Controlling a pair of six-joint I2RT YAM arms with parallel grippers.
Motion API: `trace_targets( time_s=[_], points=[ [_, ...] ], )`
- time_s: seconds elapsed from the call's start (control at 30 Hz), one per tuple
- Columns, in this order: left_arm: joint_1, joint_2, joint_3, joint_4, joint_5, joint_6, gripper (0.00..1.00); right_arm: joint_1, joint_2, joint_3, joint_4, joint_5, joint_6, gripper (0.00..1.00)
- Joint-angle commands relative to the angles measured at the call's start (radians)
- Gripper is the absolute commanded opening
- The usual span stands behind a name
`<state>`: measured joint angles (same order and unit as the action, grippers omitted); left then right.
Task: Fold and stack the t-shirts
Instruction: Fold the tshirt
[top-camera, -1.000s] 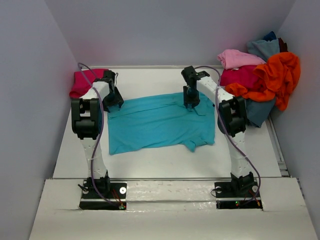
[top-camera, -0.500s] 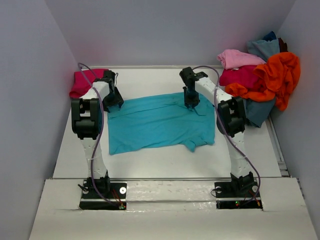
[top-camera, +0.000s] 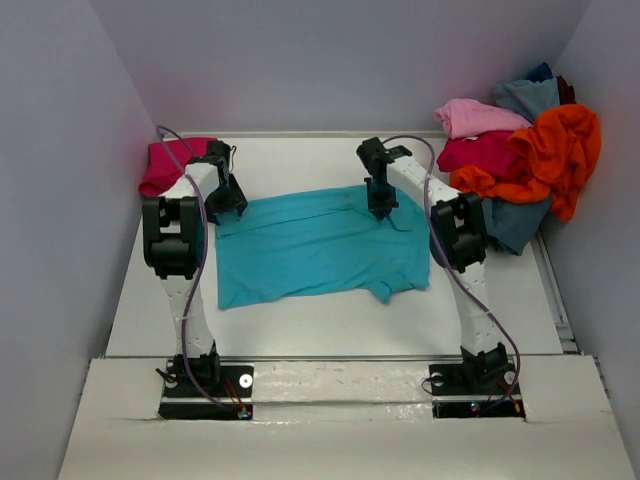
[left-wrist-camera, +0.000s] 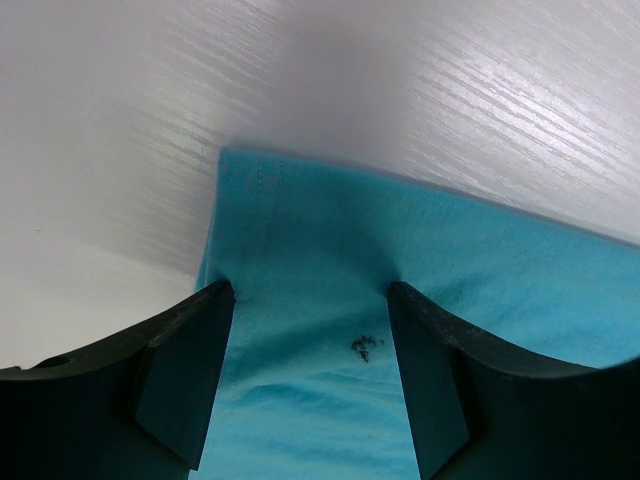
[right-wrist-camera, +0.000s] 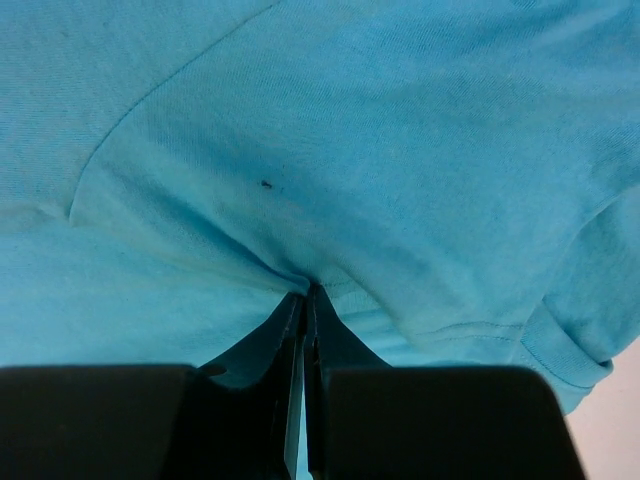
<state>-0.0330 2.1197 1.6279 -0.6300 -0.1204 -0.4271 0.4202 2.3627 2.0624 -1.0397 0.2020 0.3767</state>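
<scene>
Turquoise t-shirt cloth is pinched in my right pincer, which has just snapped shut, so folding can begin.

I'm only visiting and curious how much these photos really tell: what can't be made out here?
- Top view: the left arm covers part of the magenta shirt; folded or not is unclear.
- Top view: the pile of shirts overlaps; no count possible.
- Right wrist view: the shut right hand hides how much of the turquoise shirt it pinches.
</scene>
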Motion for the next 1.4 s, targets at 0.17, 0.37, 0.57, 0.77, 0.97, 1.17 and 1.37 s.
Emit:
trace_targets(
  time_s=[0.17, 0.37, 0.57, 0.77, 0.97, 1.17, 1.37],
  points=[
    [-0.002, -0.003, 0.024, -0.033, -0.007, 0.010, 0.76, 0.009, -0.083, 0.097, -0.049, -0.010, -0.015, 0.07],
    [-0.002, -0.006, 0.017, -0.033, -0.008, 0.014, 0.76, 0.009, -0.106, 0.139, -0.074, -0.021, -0.012, 0.07],
    [-0.002, -0.013, 0.009, -0.030, -0.010, 0.016, 0.76, 0.000, -0.125, 0.173, -0.095, -0.024, -0.010, 0.07],
    [-0.002, -0.015, 0.006, -0.030, -0.009, 0.017, 0.76, -0.009, -0.138, 0.171, -0.100, -0.035, -0.007, 0.07],
    [-0.002, -0.018, 0.000, -0.027, -0.007, 0.019, 0.76, -0.020, -0.123, 0.174, -0.114, -0.041, -0.009, 0.10],
    [-0.002, -0.026, -0.011, -0.023, 0.008, 0.025, 0.76, -0.020, -0.123, 0.105, -0.096, -0.039, 0.007, 0.33],
    [-0.021, -0.046, -0.019, -0.027, 0.019, 0.044, 0.76, -0.031, -0.109, 0.100, -0.106, -0.027, 0.014, 0.36]
  ],
)
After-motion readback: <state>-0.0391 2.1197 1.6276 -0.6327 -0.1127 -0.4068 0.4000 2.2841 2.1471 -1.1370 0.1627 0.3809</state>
